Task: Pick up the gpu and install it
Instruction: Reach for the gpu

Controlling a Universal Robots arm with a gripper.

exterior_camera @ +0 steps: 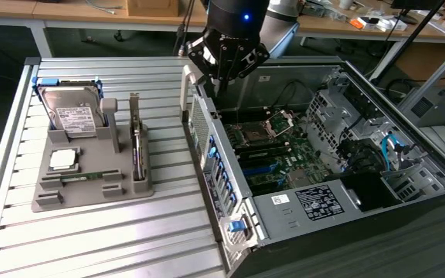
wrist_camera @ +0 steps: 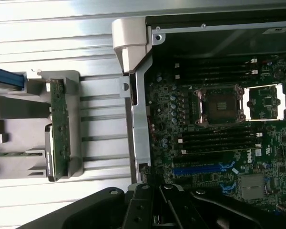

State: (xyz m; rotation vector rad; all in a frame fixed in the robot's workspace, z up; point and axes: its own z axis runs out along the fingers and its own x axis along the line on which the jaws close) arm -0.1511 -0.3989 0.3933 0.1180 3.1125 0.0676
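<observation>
Greenish-dark gpu [exterior_camera: 136, 150] upright in grey holder [exterior_camera: 91, 192] — likely light, stiff, fragile, best pinched along top edge; gripper [exterior_camera: 218, 86] closed, empty

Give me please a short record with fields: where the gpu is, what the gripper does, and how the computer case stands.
gpu: on its edge in the gray holder, not yet picked up
gripper: shut, nothing seen in it, apart from the gpu
gripper place: over the computer case wall that faces the holder
computer case: side open, motherboard in view
also in holder: hard drive, memory stick
</observation>
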